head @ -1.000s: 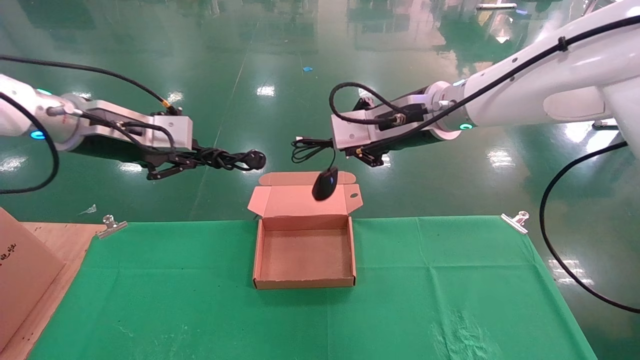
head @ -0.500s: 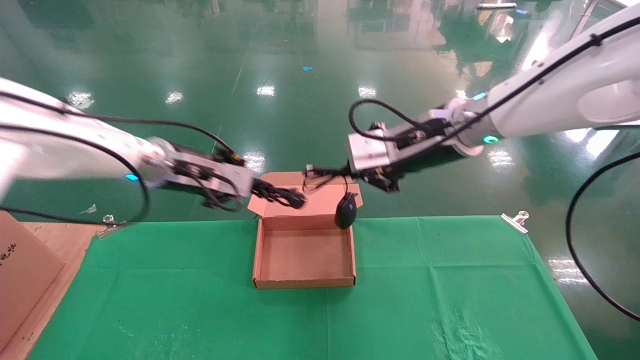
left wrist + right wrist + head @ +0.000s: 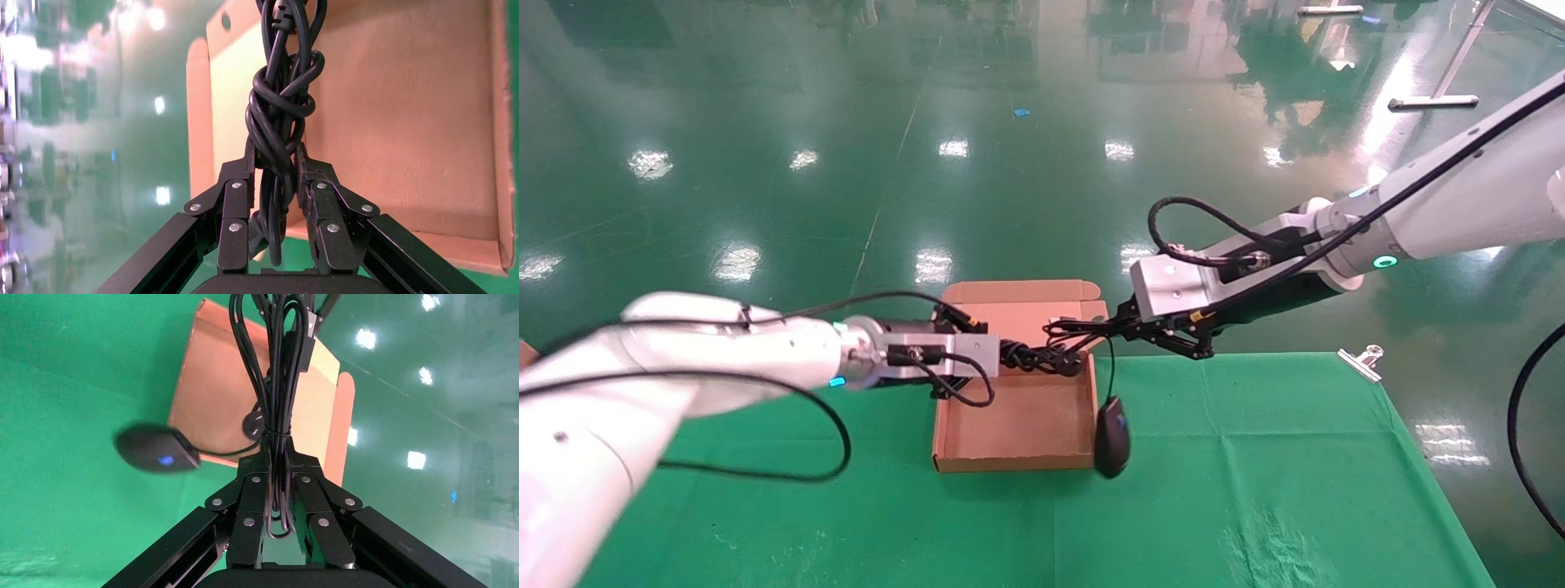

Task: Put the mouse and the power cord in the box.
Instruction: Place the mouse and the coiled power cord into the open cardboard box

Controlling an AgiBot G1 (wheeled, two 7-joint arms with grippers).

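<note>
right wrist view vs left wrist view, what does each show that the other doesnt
Only the right wrist view shows the mouse, hanging by its thin cable outside the box over the green cloth, with that cable's bundle clamped in the right gripper.

Only the left wrist view shows the power cord knotted in a bundle and clamped in the left gripper.

Both show the open box, empty where its floor shows, and the shiny green floor beyond.

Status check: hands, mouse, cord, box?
Left hand shut on power cord over box. Right hand grips mouse cable; mouse dangles outside box.
</note>
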